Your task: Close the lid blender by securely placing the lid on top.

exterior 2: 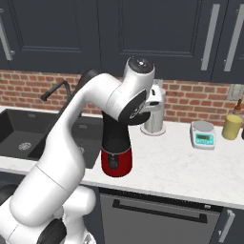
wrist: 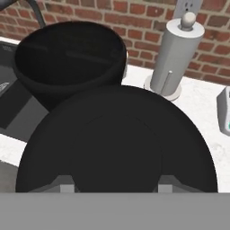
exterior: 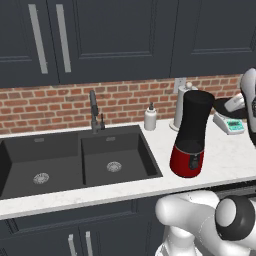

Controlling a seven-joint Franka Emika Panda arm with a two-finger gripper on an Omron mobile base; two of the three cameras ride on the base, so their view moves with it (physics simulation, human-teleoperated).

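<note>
While well apart, tool grips lid

Lid hides hand fingertips (bottom edge cuts lid); scale cropped

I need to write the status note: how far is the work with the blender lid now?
Done: the claw has picked up the lid and holds it in the air. In hand: carrying it toward the blender, whose jar is open. Left: center the lid over the rim, lower it, release.
</note>
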